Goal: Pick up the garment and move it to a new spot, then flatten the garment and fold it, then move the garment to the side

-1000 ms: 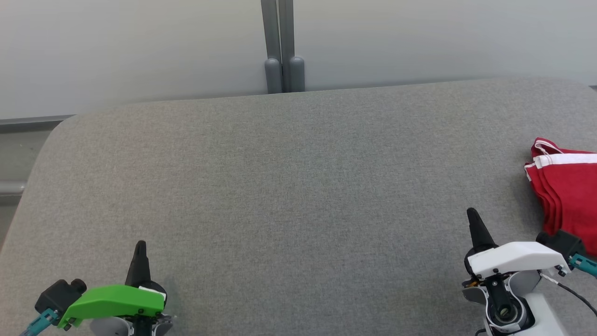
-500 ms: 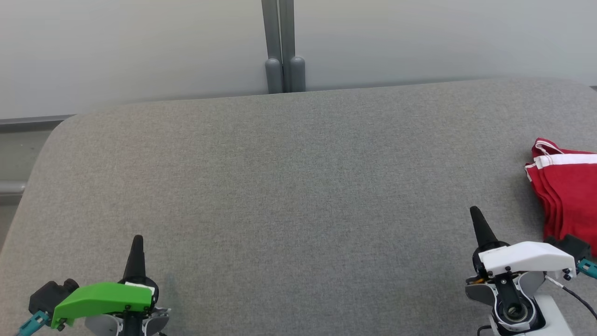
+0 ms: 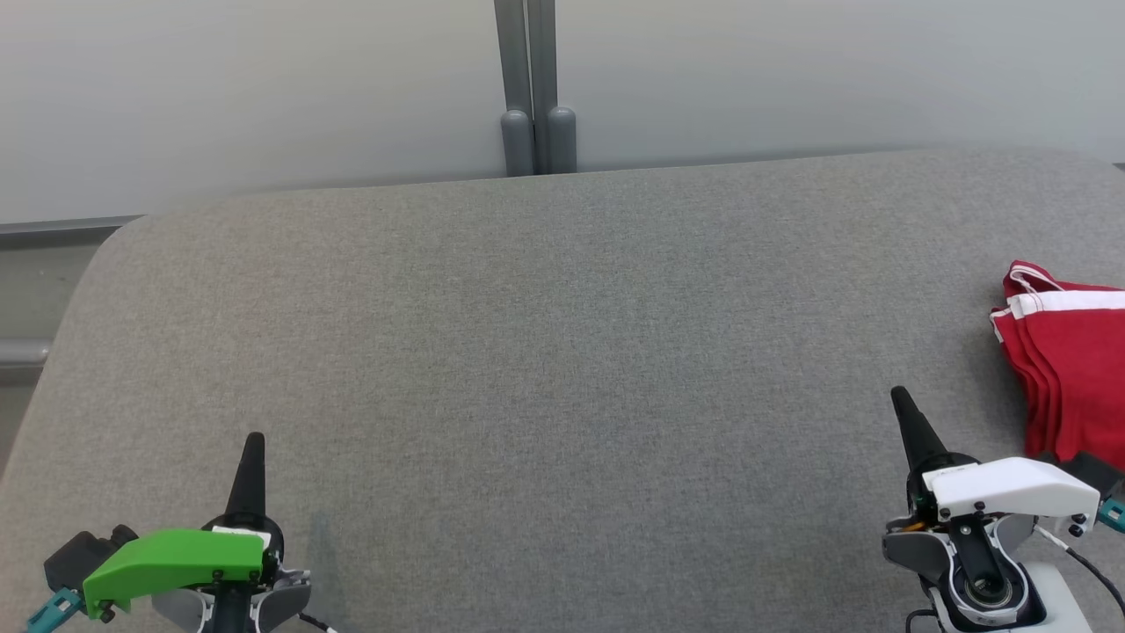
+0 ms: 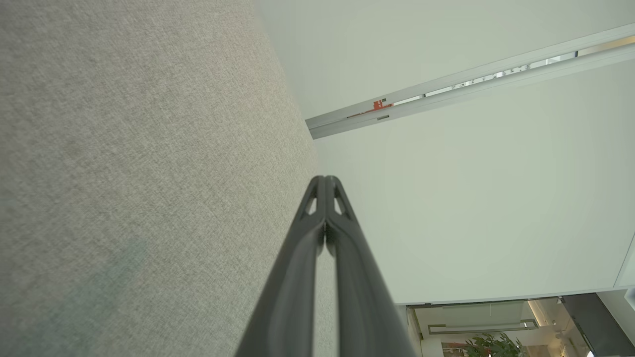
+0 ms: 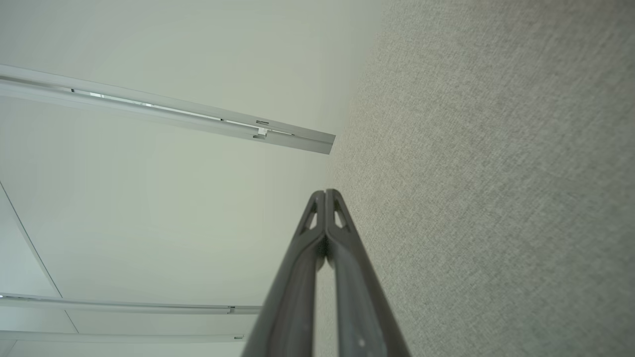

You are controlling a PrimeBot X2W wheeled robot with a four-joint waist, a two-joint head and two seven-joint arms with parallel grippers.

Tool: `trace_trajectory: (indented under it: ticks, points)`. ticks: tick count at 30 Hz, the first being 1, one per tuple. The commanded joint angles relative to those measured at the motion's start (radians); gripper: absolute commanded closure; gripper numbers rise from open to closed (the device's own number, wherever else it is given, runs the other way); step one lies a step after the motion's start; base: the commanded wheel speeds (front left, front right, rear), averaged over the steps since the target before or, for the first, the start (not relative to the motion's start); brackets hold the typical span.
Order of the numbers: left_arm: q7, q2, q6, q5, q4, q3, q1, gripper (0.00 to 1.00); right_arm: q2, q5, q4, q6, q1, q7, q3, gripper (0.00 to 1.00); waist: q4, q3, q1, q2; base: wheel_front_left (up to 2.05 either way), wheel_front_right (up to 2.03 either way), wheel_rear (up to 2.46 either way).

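Note:
The garment is red with white trim, folded in layers, lying at the right edge of the grey table and partly cut off by the head view's edge. My right gripper stands at the lower right, a little left of and nearer than the garment, apart from it, its fingers pressed together and holding nothing. My left gripper stands at the lower left, also shut and holding nothing. In each wrist view, the left gripper and the right gripper show their two dark fingers touching at the tips over the grey cloth surface.
The table has rounded far corners and a pale wall behind it. A grey double post rises behind the far edge at the middle. A grey rail runs beyond the left edge.
Both grippers have risen a little and turned somewhat, nearly in place. The garment has stayed in place.

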Motion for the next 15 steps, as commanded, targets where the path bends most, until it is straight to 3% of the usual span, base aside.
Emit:
trace_trajectory:
  ticks: [1, 15]
  points:
    - [0.006, 0.007, -0.009, -0.024, -0.013, 0.008, -0.024, 1.00, -0.005, 0.025, -0.015, 0.000, 0.005, 0.007, -0.004, 1.00, 0.000, 0.000, 0.0000, 0.0000, 0.00, 0.00, 0.00]
    - [0.036, 0.008, -0.024, -0.130, -0.026, 0.023, -0.026, 1.00, -0.005, 0.138, -0.046, 0.000, 0.020, 0.036, -0.017, 1.00, 0.002, 0.000, 0.0000, 0.0000, 0.00, 0.00, 0.00]
